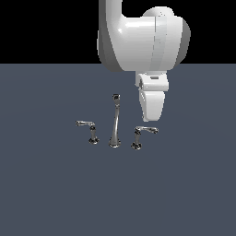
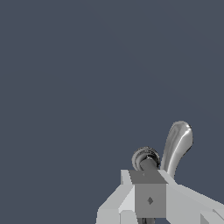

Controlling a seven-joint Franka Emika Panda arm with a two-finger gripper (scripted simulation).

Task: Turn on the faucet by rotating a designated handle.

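The chrome faucet stands on the dark grey floor: a tall tapering spout [image 1: 115,123] between two short lever handles. The handle [image 1: 144,132] at the exterior view's right has its lever pointing right. Its twin [image 1: 89,128] has its lever pointing left. My gripper [image 1: 152,116] hangs from the white arm just above and behind the right handle's lever. In the wrist view the handle's post [image 2: 145,159] and curved lever [image 2: 176,143] lie just beyond my gripper [image 2: 150,199]. The grey pads sit together in one block, holding nothing.
The white arm [image 1: 143,39] fills the top middle of the exterior view. The flat dark grey floor [image 1: 55,193] spreads around the faucet. Nothing else stands on it.
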